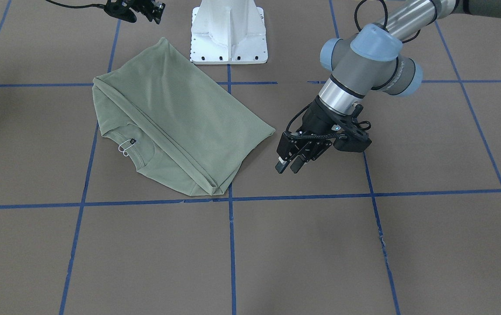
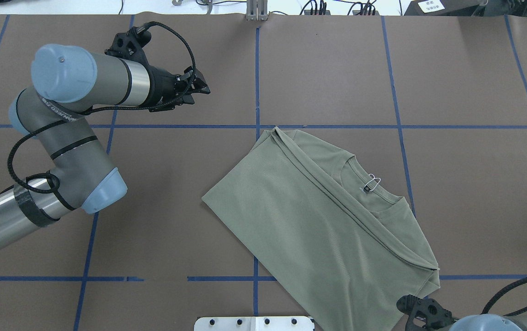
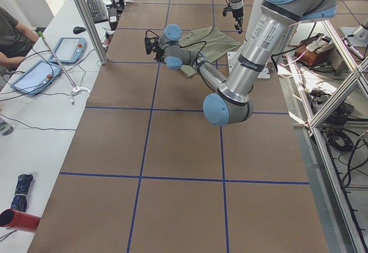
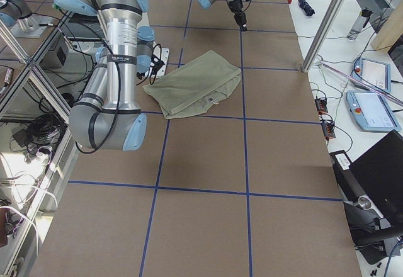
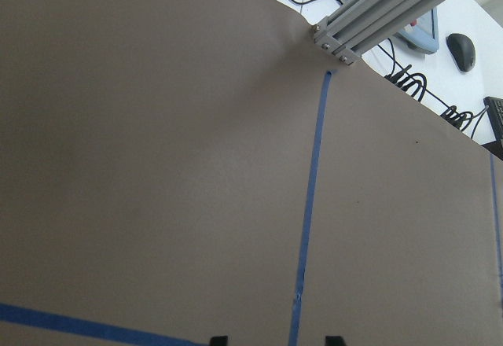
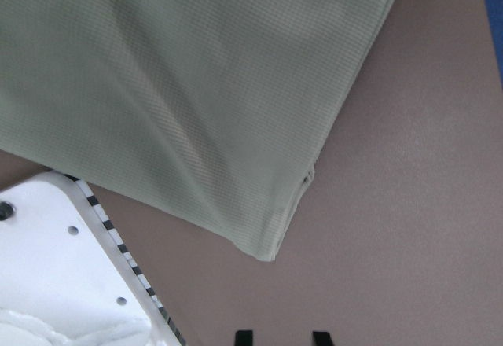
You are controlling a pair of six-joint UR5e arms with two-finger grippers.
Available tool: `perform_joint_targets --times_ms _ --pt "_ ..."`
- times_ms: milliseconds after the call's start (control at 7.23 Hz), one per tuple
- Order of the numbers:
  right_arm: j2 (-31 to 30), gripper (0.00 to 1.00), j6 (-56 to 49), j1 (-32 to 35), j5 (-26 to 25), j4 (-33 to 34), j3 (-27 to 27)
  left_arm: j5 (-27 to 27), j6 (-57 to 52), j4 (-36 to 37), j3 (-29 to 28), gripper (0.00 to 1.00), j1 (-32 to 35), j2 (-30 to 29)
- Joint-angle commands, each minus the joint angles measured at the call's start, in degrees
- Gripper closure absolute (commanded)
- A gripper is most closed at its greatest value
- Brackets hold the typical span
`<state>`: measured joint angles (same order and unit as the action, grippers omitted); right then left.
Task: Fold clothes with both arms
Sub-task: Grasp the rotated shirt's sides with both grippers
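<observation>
The sage-green shirt (image 1: 180, 118) lies folded and flat on the brown table, with its neck opening and white hang tag (image 1: 123, 148) showing along one side; it also shows in the overhead view (image 2: 318, 225). My left gripper (image 1: 288, 165) hovers over bare table beside the shirt's corner, clear of it, open and empty. In the overhead view it (image 2: 201, 87) is just above and left of the shirt. My right gripper (image 1: 152, 13) is open and empty, near the shirt's corner by the pedestal. The right wrist view shows that shirt corner (image 6: 271, 244) just ahead of the fingertips.
The white pedestal base (image 1: 228, 30) stands at the table's robot side, touching the shirt's edge. Blue tape lines (image 1: 231, 245) grid the brown table. Tablets and cables (image 3: 40, 69) lie on a side bench beyond the far edge, where a person sits.
</observation>
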<state>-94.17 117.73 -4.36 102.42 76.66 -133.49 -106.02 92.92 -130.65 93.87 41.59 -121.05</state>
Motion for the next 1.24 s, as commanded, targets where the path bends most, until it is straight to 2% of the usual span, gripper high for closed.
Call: perform_joint_targets --times_ms 0,138,277,415,692,1107 --pt "0.3 0.00 0.5 5.2 -2.5 0.0 -0.2 0.0 6.3 4.1 4.6 0.38 -5.4 3.3" --pt "0.7 0.00 0.4 11.4 -2.4 0.0 0.0 -0.1 10.0 4.2 4.7 0.36 -8.1 5.1" --pt "3.7 0.00 -0.1 17.4 -2.2 0.0 1.5 -0.1 12.6 5.1 4.6 0.35 -10.2 6.2" --pt "8.3 0.00 -0.2 23.5 -1.6 0.0 4.8 -0.1 13.2 9.8 4.5 0.35 -11.2 6.1" --pt "9.0 0.00 -1.5 27.1 -1.6 0.0 6.8 0.0 14.2 11.9 4.0 0.35 -13.8 5.7" --pt "9.1 0.00 -2.2 27.0 -1.7 0.0 8.2 0.2 14.1 11.9 2.8 0.36 -17.1 5.7"
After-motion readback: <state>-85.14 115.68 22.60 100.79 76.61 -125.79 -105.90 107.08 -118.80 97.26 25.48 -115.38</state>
